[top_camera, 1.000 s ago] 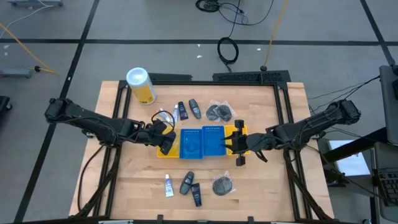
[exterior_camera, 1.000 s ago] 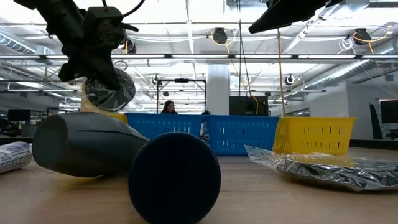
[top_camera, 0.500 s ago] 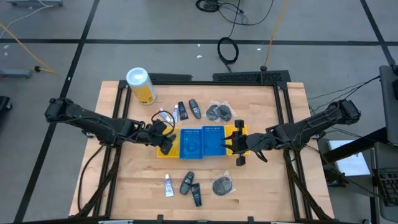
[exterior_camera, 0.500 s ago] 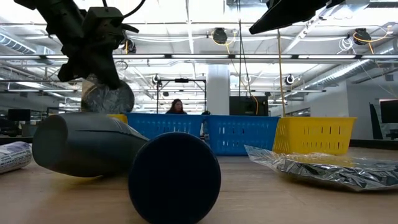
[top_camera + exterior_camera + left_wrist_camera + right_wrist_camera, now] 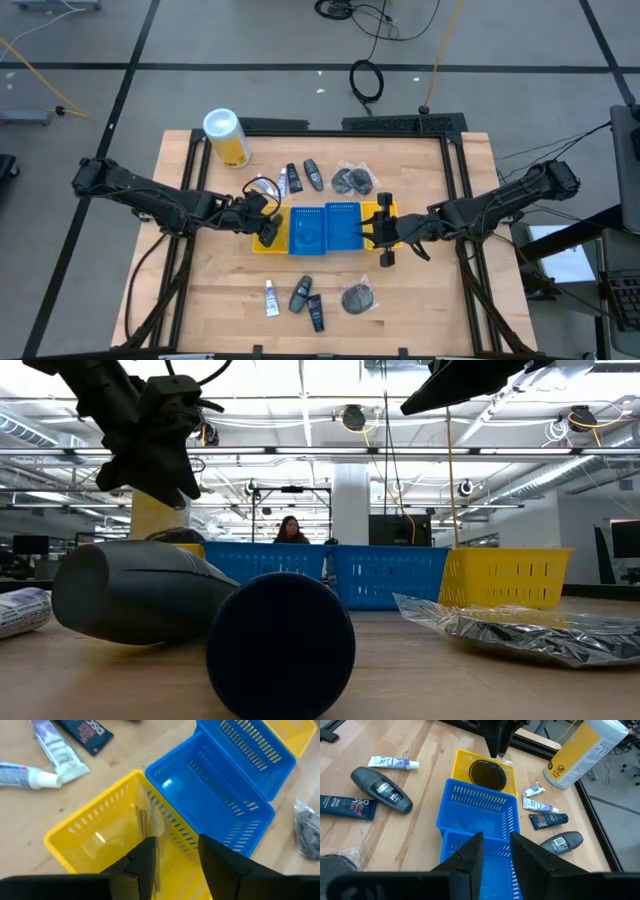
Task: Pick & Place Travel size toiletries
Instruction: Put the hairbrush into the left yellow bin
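My left pincer, spread, dropped maybe one packet in the yellow bin; most toiletries wait at 12 & 6 o'clock.

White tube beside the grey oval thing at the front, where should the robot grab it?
Probably across the middle of the white tube, coming straight down. It lies flat on the table, long and thin, so a pinch spans its narrow width; mind the grey oval piece close beside it.
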Action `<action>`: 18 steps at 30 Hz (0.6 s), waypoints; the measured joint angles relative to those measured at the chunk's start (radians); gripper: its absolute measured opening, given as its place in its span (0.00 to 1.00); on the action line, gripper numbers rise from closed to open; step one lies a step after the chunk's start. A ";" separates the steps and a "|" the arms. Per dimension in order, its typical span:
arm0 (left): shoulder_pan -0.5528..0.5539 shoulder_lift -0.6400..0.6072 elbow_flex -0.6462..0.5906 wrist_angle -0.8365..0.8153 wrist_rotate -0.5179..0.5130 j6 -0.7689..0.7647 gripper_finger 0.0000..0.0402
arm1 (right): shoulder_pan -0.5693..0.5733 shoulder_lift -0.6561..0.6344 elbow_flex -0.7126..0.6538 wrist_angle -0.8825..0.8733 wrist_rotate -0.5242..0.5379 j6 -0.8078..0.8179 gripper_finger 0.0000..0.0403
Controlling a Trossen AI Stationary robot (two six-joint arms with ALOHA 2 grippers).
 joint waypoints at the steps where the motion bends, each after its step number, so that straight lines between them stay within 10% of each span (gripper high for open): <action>1: 0.004 0.000 0.000 -0.004 -0.006 0.007 0.36 | 0.000 0.000 0.000 0.000 0.000 0.000 0.23; 18: 0.072 0.000 -0.001 0.060 -0.049 0.152 0.30 | 0.076 0.004 -0.159 0.039 -0.272 0.190 0.23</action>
